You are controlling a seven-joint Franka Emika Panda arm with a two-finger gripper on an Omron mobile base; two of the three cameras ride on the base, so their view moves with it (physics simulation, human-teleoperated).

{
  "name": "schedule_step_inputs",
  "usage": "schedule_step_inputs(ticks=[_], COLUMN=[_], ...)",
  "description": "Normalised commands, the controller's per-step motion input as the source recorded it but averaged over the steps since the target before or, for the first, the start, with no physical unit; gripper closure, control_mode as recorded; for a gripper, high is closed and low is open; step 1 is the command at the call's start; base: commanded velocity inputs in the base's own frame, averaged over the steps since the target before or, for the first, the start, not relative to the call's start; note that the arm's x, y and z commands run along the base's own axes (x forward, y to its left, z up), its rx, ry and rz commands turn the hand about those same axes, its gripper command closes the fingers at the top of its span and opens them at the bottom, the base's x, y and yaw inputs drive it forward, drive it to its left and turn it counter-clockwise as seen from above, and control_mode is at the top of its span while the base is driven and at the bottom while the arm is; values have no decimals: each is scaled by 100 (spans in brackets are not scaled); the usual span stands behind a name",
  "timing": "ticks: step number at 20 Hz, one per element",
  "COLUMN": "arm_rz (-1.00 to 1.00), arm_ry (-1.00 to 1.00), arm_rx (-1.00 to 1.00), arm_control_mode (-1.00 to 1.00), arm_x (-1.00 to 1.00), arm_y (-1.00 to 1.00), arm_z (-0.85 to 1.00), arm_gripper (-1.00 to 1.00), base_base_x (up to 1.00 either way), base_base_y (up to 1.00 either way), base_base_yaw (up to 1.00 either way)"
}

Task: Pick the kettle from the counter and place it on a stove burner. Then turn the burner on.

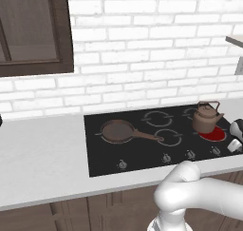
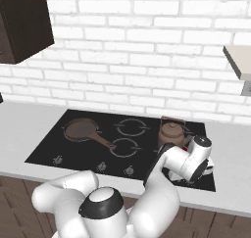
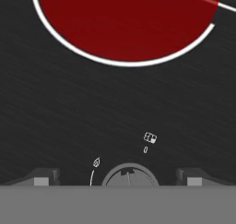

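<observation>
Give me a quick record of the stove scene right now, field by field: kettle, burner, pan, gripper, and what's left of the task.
kettle: kettle upright on the cooktop, at the back edge of the lit burner
burner: stove burner glowing red
pan: frying pan on the left burner, handle pointing right
gripper: gripper low over a control knob, fingers apart on either side
task left: apparently nothing; burner looks on

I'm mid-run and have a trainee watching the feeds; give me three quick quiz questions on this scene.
1. True or false: the kettle stands on the counter.
2. What lies on the far left burner? A) frying pan B) pot C) plate
3. Fill in: in the hand view, the knob lies between the hand fingertips, and the disc of the stove burner beyond it glows ____.

Key: 1 false, it stands on the cooktop by the lit burner; 2 A; 3 red.
</observation>
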Motion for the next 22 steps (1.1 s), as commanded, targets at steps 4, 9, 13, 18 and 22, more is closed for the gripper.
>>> schedule_step_inputs(ticks=[4,9,13,18,22], arm_rz=[0,0,0,6,1], arm_ry=[0,0,-2,-40,47], arm_rx=[0,0,2,-1,-12], arm_control_mode=[-100,-100,-100,-100,-100], arm_x=[0,0,-15,-78,96], arm_y=[0,0,-4,12,32], arm_z=[0,0,0,6,-14], arm_gripper=[-100,-100,-100,-100,-100], base_base_x=[0,0,0,0,0], base_base_y=[0,0,0,0,0], base_base_yaw=[0,0,0,0,0])
